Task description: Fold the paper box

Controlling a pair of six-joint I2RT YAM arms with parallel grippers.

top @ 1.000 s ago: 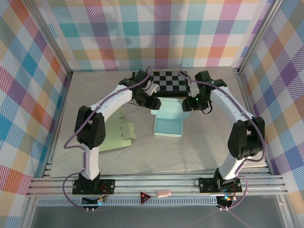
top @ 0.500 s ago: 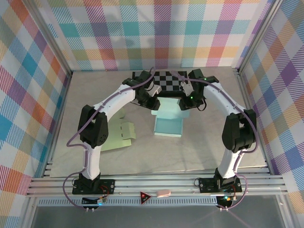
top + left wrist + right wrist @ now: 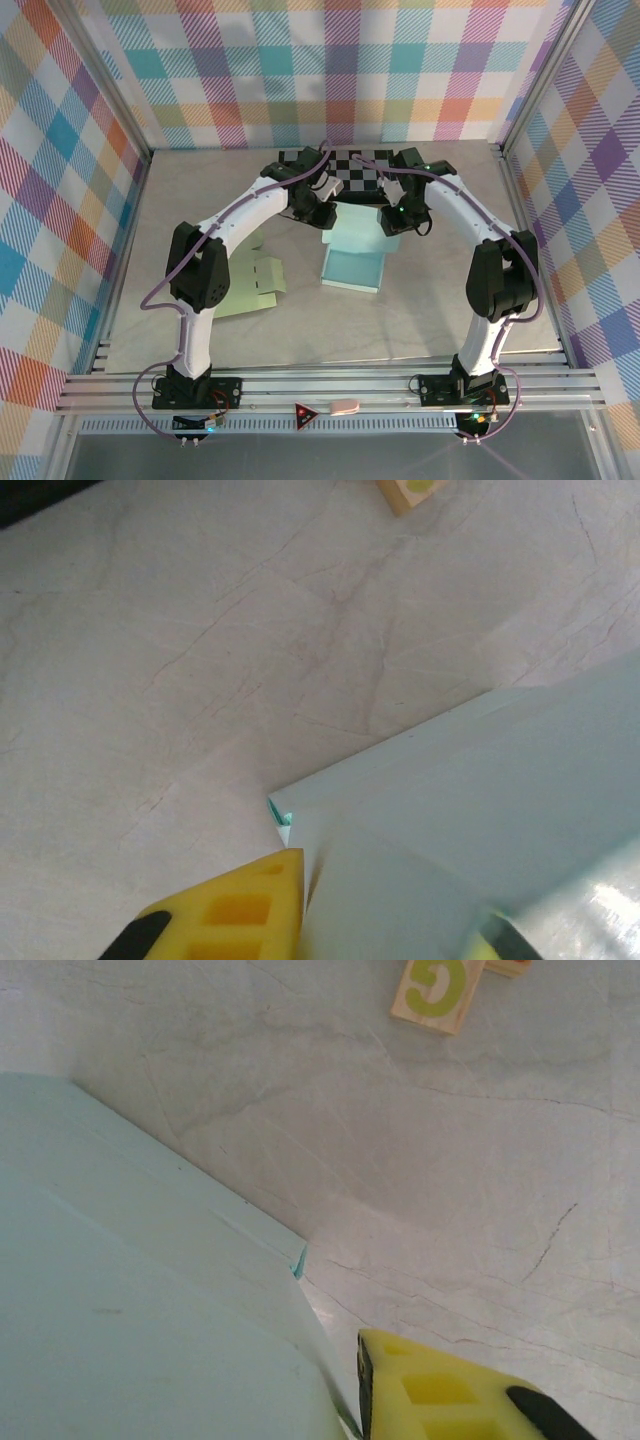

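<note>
The light blue paper box point(image 3: 352, 258) lies flat in the middle of the table, its far end raised between the two grippers. My left gripper point(image 3: 322, 216) is at the box's far left corner. In the left wrist view its yellow finger point(image 3: 235, 910) presses against a blue panel point(image 3: 480, 810), and the other fingertip point(image 3: 492, 946) shows blurred on the panel's far side. My right gripper point(image 3: 390, 222) is at the far right corner. Its one visible yellow finger point(image 3: 450, 1395) sits right beside the box's wall point(image 3: 150, 1290), which hides the other finger.
A black-and-white checkerboard point(image 3: 352, 170) lies just behind the box. A pale green folded sheet point(image 3: 250, 285) rests to the left of it. Wooden blocks with green marks point(image 3: 437, 990) point(image 3: 412, 488) sit on the table beyond the box. Plaid walls enclose the table.
Both grippers have moved in onto the box's far corners and their jaws have narrowed. The right arm's elbow has swung inward. The box has turned slightly.
</note>
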